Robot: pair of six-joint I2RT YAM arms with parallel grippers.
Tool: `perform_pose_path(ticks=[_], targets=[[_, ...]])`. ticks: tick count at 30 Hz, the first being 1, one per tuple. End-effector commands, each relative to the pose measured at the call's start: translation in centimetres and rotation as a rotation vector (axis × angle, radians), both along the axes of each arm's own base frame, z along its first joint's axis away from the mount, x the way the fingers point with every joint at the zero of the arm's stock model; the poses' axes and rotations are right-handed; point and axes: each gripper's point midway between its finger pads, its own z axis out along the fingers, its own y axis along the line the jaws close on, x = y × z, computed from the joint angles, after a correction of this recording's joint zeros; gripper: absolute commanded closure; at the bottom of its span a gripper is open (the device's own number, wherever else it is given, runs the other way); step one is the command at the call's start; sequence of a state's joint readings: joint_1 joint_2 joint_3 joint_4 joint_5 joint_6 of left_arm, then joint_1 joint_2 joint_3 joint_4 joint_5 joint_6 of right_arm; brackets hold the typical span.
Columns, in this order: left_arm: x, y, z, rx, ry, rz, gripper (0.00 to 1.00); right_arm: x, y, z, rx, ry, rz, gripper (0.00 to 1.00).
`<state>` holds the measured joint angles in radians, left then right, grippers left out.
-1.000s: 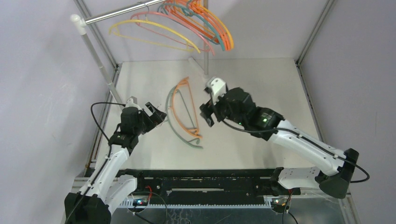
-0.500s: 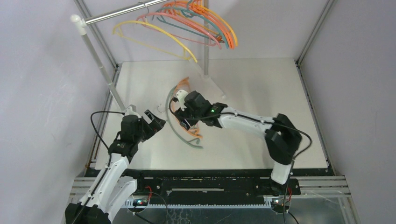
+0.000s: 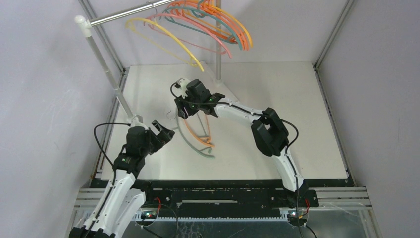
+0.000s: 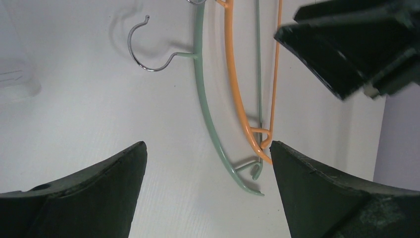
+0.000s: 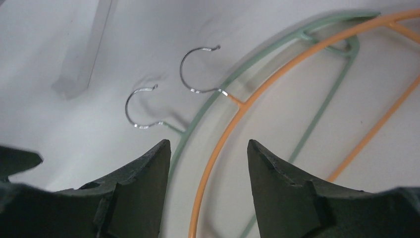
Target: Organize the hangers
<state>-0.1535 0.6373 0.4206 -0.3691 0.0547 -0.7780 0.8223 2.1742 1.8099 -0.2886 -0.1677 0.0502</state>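
We see a white table (image 3: 277, 89) with a matte top, evenly lit, with only soft shadows on it. Pale grey-lilac walls (image 3: 39, 99) stand close to the left, to the right and behind the table. Thin metal struts (image 3: 332, 35) rise from its far corners. Above its far left part, a silver rail (image 3: 124, 14) rests on a white post (image 3: 101, 59). A black track (image 3: 223, 186) lies along its near edge.

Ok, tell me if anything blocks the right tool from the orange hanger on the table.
Nothing visible does. The right tool is open right over the orange hanger. But the green hanger lies alongside, in the same gap, so both might get pinched.
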Motion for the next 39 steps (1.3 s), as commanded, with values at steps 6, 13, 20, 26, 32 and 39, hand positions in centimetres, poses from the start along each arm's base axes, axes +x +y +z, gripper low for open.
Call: perform_pose_path(ticks=[6, 13, 20, 26, 32, 39], targets=[[-0.5, 0.4, 0.4, 0.036, -0.011, -0.016, 0.01, 3.4, 1.9, -1.5, 0.104, 0.105, -0.081, 0.36], [-0.2, 0.5, 0.8, 0.060, -0.018, -0.029, 0.01, 4.7, 2.9, -2.4, 0.163, 0.167, -0.121, 0.40], [0.1, 0.4, 1.0, 0.081, -0.005, -0.054, 0.02, 5.4, 4.0, -4.0, 0.179, 0.205, -0.150, 0.41], [-0.1, 0.7, 1.6, 0.130, -0.013, -0.081, 0.02, 6.1, 3.7, -6.6, 0.140, 0.225, -0.249, 0.42], [-0.7, 1.5, 2.4, 0.173, -0.029, -0.069, 0.01, 6.9, 2.8, -8.3, 0.136, 0.282, -0.378, 0.42], [-0.4, 1.9, 2.9, 0.200, -0.036, -0.069, 0.01, 6.2, 4.1, -8.8, 0.193, 0.361, -0.308, 0.81]])
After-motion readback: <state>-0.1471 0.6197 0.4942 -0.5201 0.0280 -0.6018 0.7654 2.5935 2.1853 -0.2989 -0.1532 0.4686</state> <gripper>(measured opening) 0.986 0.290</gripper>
